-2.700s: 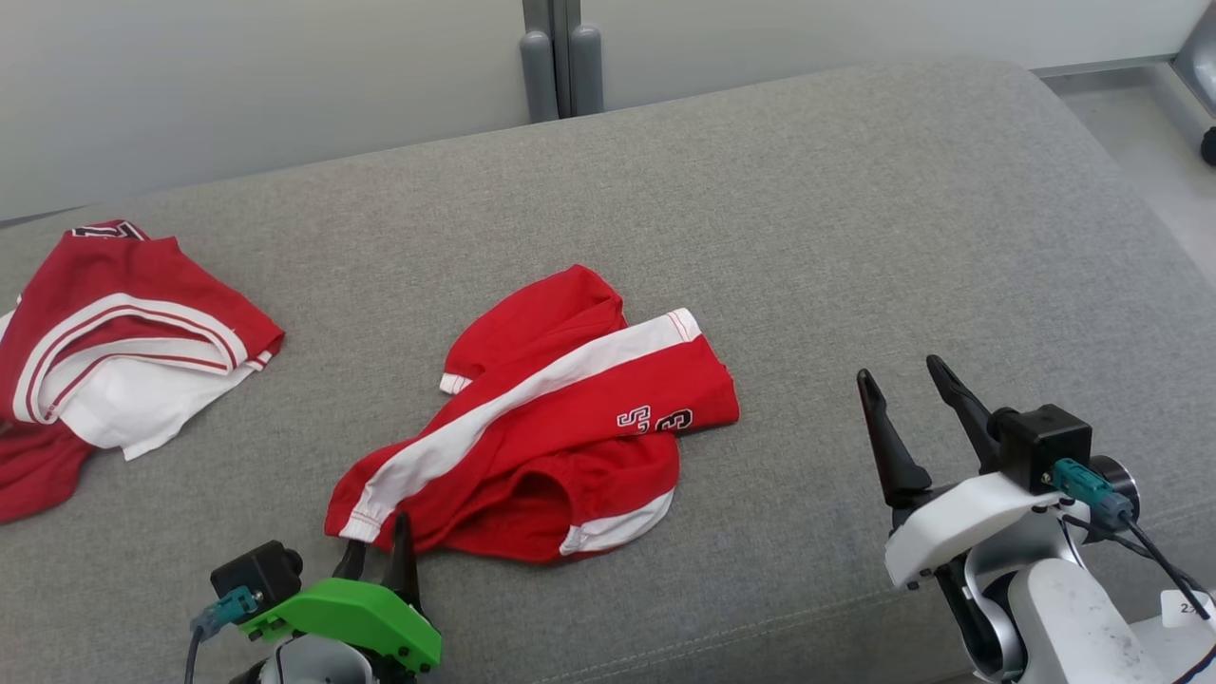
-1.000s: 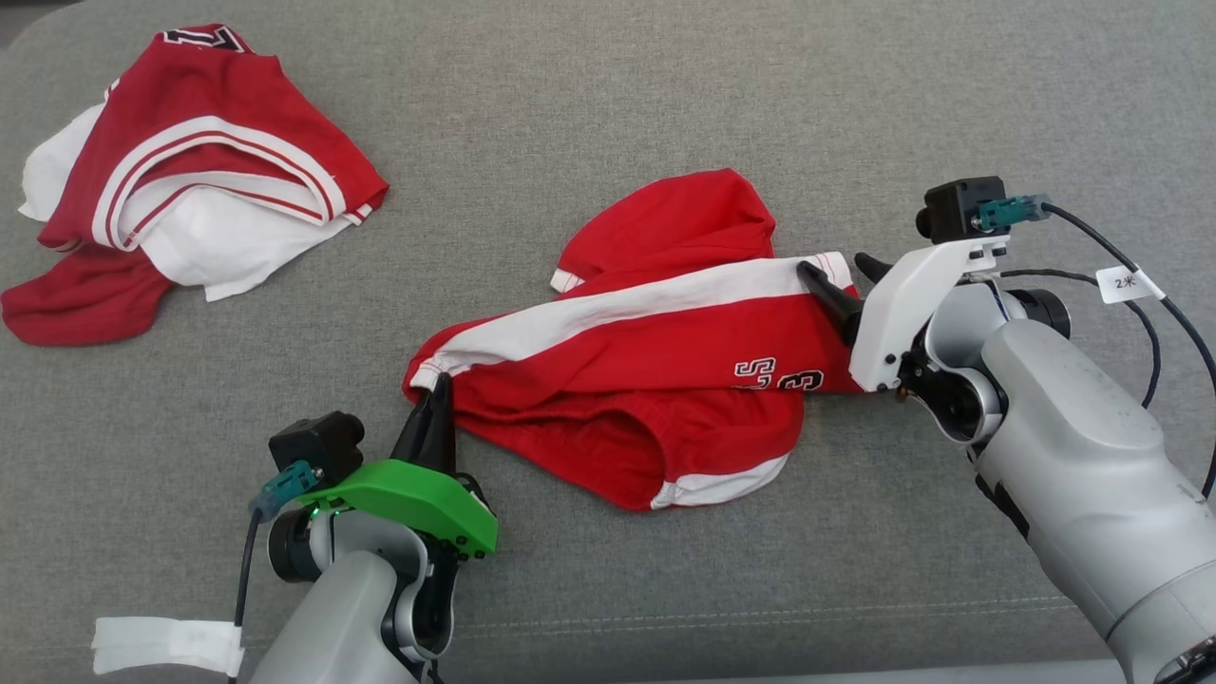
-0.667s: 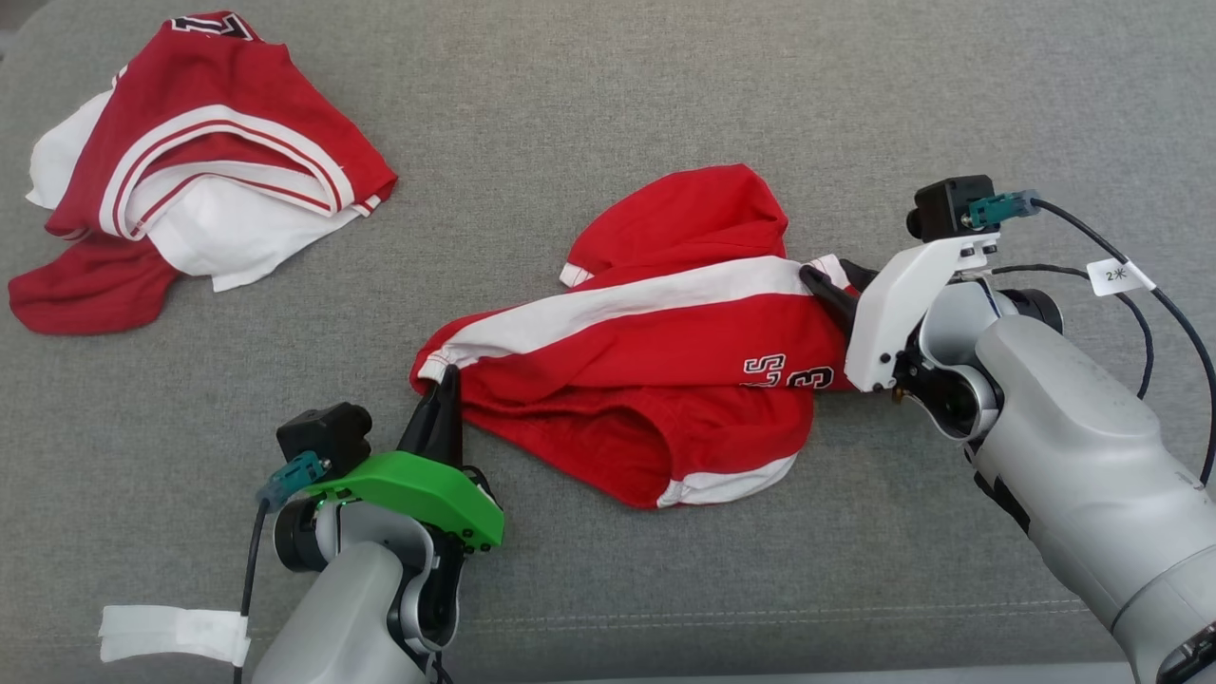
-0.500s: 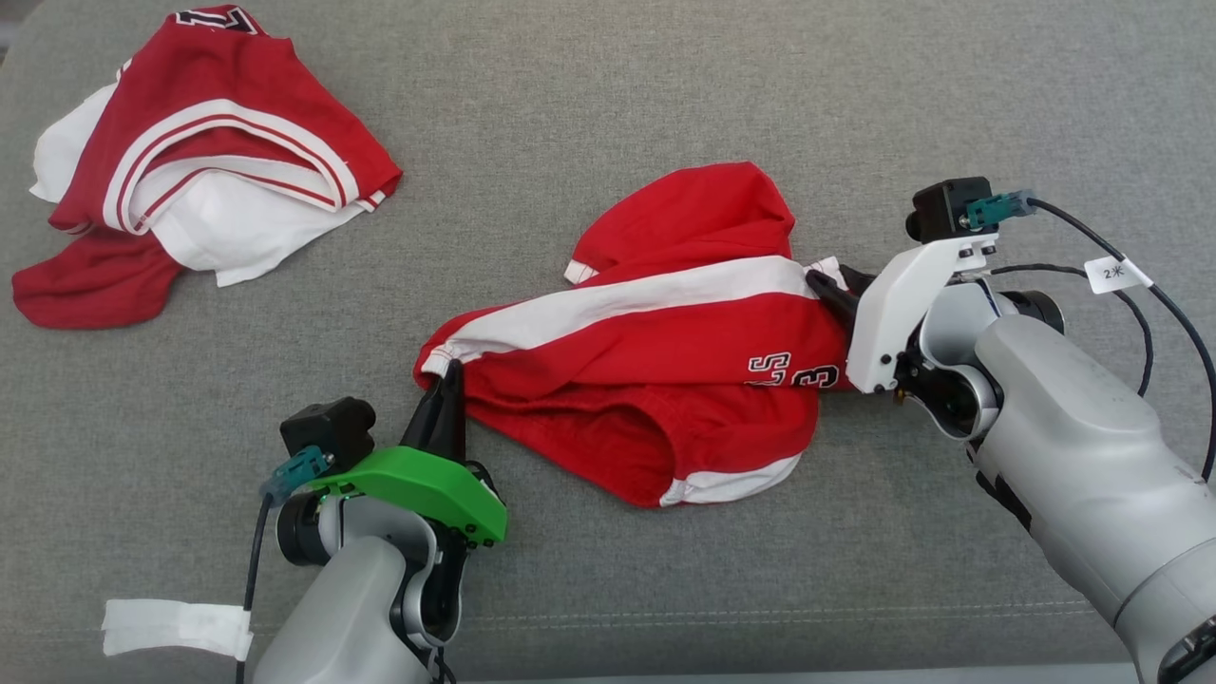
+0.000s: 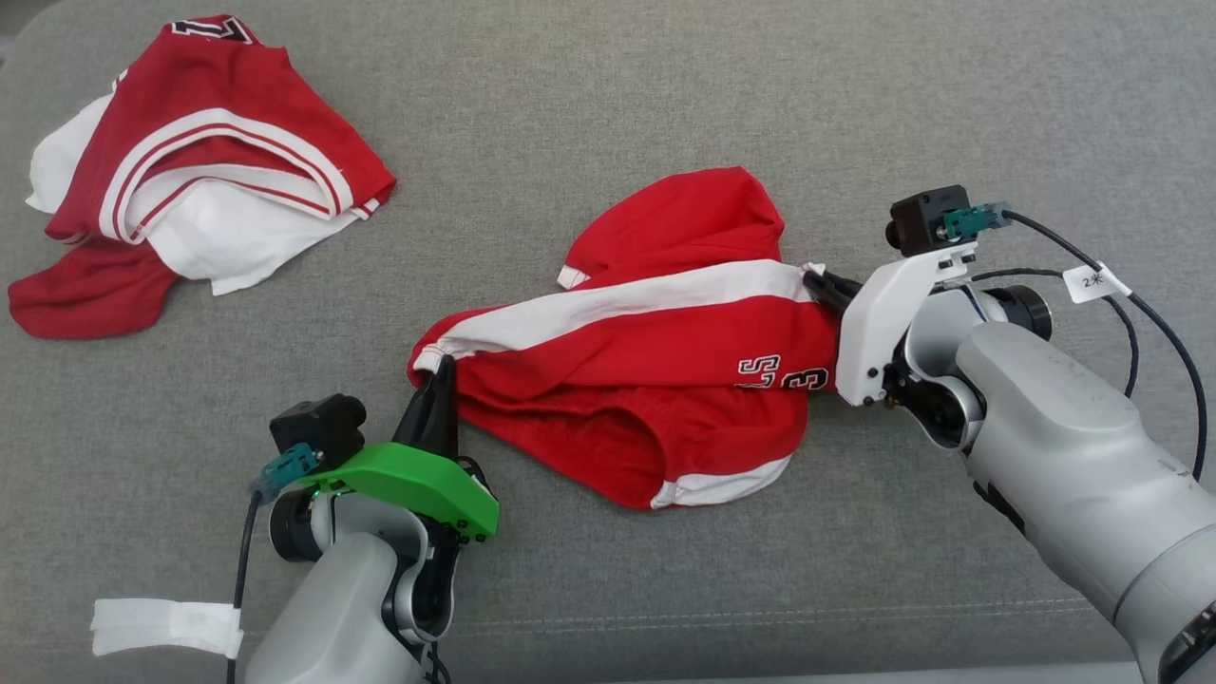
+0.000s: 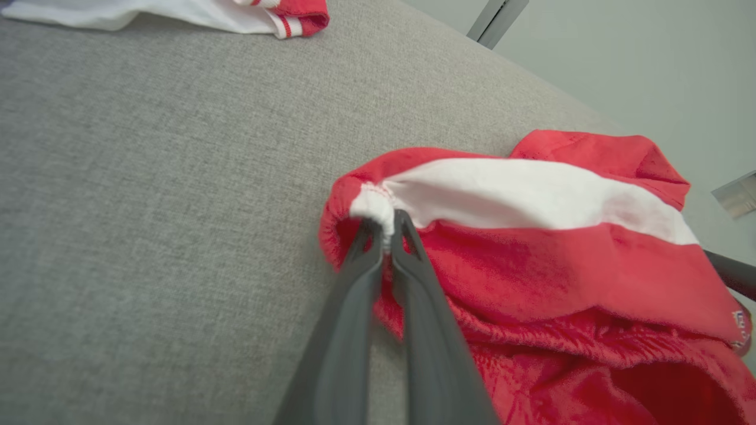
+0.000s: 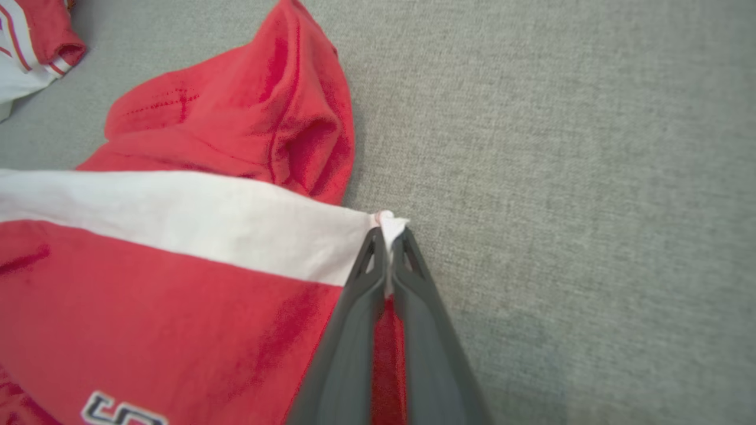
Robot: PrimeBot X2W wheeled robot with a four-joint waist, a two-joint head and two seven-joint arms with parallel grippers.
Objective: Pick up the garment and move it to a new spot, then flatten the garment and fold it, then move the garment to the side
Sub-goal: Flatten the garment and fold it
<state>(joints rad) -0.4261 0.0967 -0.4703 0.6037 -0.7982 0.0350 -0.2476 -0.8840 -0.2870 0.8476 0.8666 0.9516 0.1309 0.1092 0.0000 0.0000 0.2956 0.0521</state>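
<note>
On the cushion (image 5: 665,104) the garment (image 5: 655,375) lies crumpled, left gripper (image 5: 440,378) pinching one end of its white stripe (image 5: 617,304), right gripper (image 5: 815,279) clamped on the other, probably to lift it stretched evenly

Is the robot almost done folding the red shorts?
Not nearly. Done: both grips. The left gripper pinches one corner of the red shorts, the right gripper the opposite corner. In hand: the pick-up; they lie crumpled on the gray cushion. To do: moving, flattening, folding, setting aside.
</note>
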